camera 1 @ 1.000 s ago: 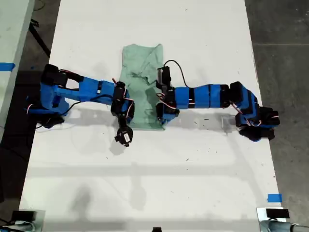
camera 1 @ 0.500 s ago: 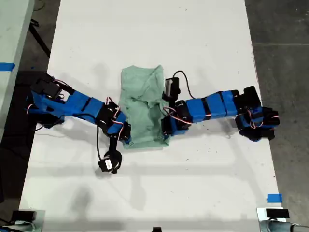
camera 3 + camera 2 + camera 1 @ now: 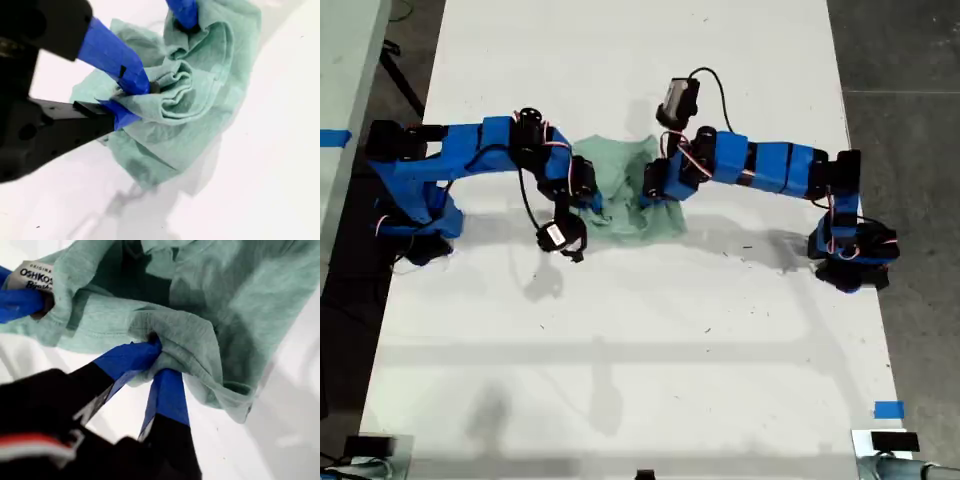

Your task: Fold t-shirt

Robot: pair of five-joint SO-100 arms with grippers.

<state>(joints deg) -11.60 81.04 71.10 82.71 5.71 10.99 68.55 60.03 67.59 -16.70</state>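
Our 2 grippers each pinch the t-shirt (image 3: 625,190): my first gripper (image 3: 156,354) clenches a bunched edge, my second gripper (image 3: 134,97) grips folds (label showing).

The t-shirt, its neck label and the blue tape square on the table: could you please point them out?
t-shirt (image 3: 625,195), exterior view, bunched middle.
neck label (image 3: 36,276), first wrist view, printed face.
blue tape square (image 3: 888,409), exterior view, its centre.

White table (image 3: 720,340), blue tape (image 3: 888,409) near its edge.
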